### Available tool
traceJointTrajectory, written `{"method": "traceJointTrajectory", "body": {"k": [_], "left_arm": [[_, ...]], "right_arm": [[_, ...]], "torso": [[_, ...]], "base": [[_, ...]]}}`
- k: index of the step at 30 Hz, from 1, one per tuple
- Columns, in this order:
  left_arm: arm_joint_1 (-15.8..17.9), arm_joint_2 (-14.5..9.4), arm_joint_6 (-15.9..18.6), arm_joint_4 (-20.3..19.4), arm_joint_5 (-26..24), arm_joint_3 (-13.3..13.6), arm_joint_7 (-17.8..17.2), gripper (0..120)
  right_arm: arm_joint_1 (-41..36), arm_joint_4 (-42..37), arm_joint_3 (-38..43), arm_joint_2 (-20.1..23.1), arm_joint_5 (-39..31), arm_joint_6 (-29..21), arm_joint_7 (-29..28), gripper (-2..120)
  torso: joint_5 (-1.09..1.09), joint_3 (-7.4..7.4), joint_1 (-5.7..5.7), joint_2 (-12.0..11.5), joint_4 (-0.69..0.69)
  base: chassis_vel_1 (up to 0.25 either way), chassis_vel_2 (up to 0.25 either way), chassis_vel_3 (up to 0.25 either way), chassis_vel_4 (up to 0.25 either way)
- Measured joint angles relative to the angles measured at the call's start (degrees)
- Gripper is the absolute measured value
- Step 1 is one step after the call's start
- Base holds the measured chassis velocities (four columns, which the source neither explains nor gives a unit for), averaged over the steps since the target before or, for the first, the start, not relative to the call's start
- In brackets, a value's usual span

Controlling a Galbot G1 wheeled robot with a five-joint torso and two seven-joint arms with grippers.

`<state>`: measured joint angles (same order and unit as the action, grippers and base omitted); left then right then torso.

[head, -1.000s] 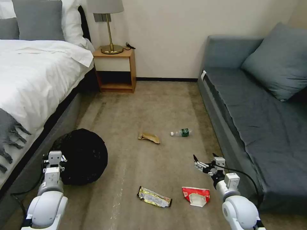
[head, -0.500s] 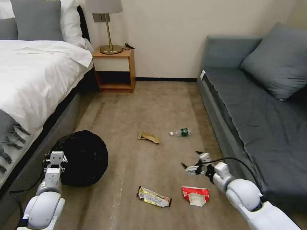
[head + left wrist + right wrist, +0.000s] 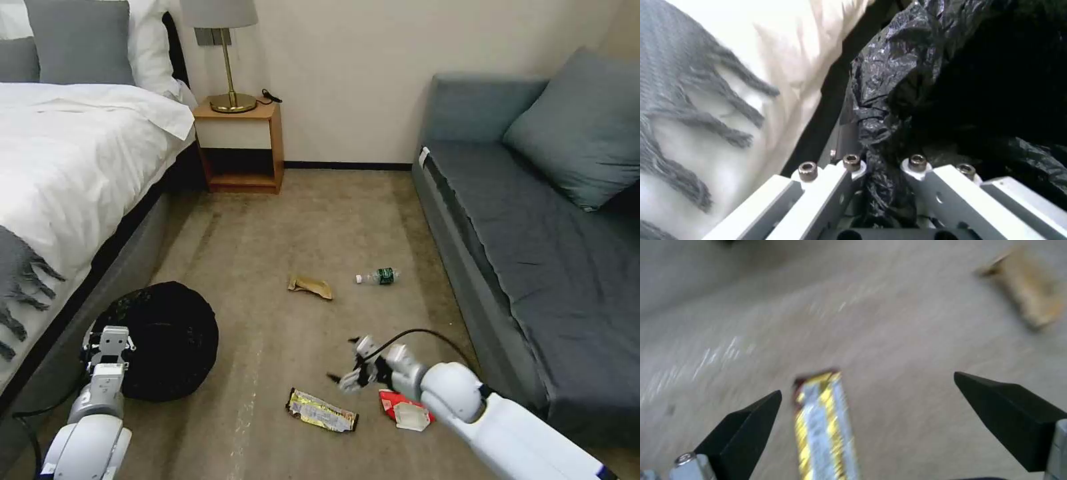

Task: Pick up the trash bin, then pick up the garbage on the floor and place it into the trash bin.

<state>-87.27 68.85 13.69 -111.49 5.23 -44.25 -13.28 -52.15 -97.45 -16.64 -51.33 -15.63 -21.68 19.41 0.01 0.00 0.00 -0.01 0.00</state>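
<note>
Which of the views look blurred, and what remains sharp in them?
Right wrist view: carpet, yellow-silver wrapper and brown paper bag are motion-smeared, the black jaws crisp. Left wrist view: the blanket fringe is soft, the bin liner glossy. Head view: sharp throughout.

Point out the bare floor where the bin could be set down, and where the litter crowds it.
Bare carpet runs from the nightstand down to the brown paper bag and bottle. Another open strip lies between the trash bin and the yellow wrapper. It is crowded near the right hand, by the yellow wrapper and red packet.
</note>
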Motion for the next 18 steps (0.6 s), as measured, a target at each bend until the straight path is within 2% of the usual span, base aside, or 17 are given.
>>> {"method": "traceJointTrajectory", "body": {"k": [3, 8, 18], "left_arm": [[0.08, 1.14, 0.28, -1.22, 1.40, 0.52, 0.00, 3], [0.06, 1.93, 0.37, -1.80, 2.42, 1.13, 0.14, 3], [-0.87, 1.06, 0.13, -1.93, 2.36, 0.23, 0.29, 3]], "right_arm": [[2.18, 4.65, -5.68, -1.14, 3.17, -0.29, 1.06, 100], [2.86, 9.82, -8.33, -3.32, 6.40, -0.26, 1.63, 100], [4.65, 16.67, -11.50, -7.76, 9.51, 1.15, 1.87, 100]], "torso": [[-0.01, 0.00, 0.00, 0.00, -0.01], [-0.02, 0.00, 0.00, 0.00, -0.01], [-0.02, 0.00, 0.00, 0.00, 0.00]], "base": [[0.000, 0.000, 0.000, 0.000], [0.000, 0.000, 0.000, 0.000], [0.000, 0.000, 0.000, 0.000]]}}
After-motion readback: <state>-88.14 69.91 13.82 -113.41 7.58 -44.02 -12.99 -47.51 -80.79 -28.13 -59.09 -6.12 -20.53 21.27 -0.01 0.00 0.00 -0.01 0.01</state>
